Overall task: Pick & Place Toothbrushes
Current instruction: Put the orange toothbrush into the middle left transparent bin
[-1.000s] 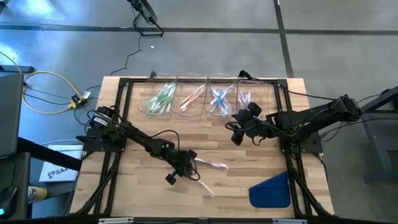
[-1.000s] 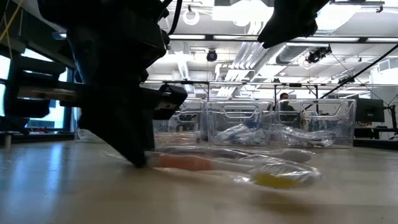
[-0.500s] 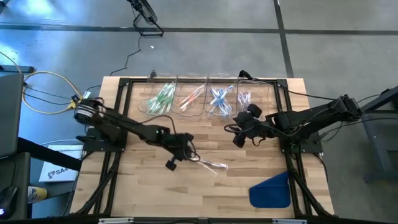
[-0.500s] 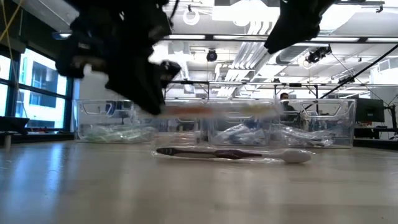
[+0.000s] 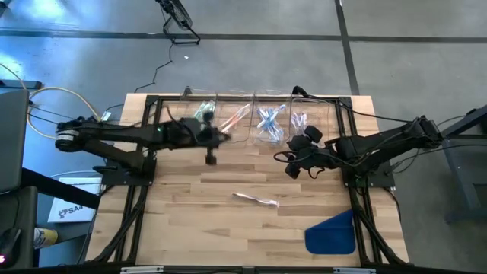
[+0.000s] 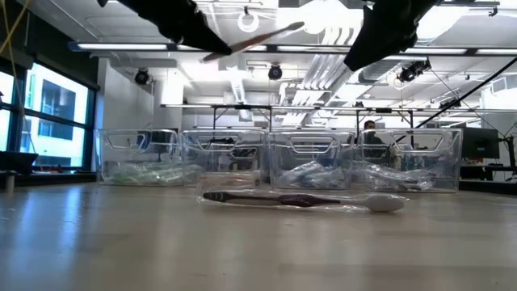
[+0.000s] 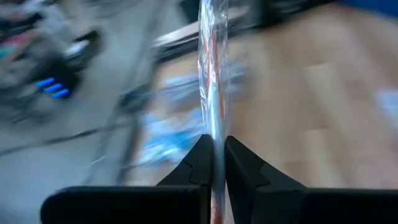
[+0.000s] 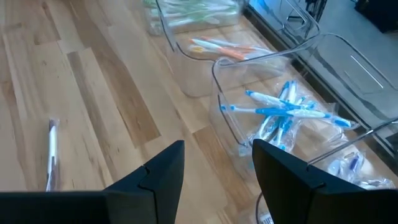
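Two grippers over the wooden bench (image 5: 190,228); left gripper (image 7: 215,163) nearly closed, jaws pinching a wrapped orange-pink toothbrush (image 7: 211,74) near one end, the rest of it sticking straight out beyond the fingertips (image 7: 200,155); in the high view held above the near edge of the row of clear bins (image 5: 251,118), about where the green and orange bins meet; right gripper (image 8: 217,163) part open and holding nothing, hanging just in front of the blue bin and the last one; sorted toothbrushes in the bins: green (image 5: 199,118), orange (image 5: 236,118), blue (image 8: 286,112), purple-tinted (image 5: 299,119); one more wrapped toothbrush (image 5: 256,199) lying flat mid-bench, well apart from both jaws, dark-handled with a white head in the low view; blue flat piece (image 5: 332,233) at the near right corner; partial black lettering on a white sheet (image 5: 65,207) beside the bench, too small to read.
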Robot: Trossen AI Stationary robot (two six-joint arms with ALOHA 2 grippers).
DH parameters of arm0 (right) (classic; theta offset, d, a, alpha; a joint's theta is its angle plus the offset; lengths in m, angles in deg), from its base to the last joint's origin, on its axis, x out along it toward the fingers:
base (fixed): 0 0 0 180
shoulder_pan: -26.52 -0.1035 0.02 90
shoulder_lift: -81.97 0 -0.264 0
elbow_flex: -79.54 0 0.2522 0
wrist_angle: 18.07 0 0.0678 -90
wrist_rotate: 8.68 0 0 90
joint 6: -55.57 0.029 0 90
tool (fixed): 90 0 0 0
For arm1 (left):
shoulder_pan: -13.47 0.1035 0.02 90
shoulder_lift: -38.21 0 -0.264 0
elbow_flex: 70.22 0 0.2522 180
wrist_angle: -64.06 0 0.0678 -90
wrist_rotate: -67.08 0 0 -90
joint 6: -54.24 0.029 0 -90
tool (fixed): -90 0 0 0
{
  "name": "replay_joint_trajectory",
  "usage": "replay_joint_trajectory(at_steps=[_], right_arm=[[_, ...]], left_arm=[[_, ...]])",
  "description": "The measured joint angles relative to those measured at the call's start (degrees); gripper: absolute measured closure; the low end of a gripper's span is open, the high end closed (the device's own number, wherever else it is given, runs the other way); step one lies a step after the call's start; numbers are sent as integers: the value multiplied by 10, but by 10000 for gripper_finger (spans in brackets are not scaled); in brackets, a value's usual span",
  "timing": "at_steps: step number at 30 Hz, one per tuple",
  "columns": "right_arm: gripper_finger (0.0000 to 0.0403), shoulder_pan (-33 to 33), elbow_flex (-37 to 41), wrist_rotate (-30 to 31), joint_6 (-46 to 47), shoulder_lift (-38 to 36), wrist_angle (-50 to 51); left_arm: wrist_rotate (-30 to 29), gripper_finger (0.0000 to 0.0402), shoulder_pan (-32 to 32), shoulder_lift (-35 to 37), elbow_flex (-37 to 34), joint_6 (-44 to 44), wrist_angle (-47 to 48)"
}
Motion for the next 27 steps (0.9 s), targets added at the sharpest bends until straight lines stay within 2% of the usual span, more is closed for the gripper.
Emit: replay_joint_trajectory(at_steps=[3, 7, 12, 18, 23, 27], right_arm=[[220, 0, 0, 1, 0, 0, -10], [220, 0, 0, 15, 0, 0, -23], [220, 0, 0, 15, 0, 0, -21], [220, 0, 0, 15, 0, 0, -20], [220, 0, 0, 15, 0, 0, -20], [220, 0, 0, 15, 0, 0, -20]], left_arm=[[-58, 386, 25, 14, 0, 1, -11], [-104, 385, 46, 10, -1, 1, -43], [-219, 385, 61, -28, -1, -35, -25], [-232, 385, 76, -97, -2, -97, -4], [-296, 384, 89, -157, -2, -160, -30], [-318, 384, 107, -198, -1, -197, -30]])
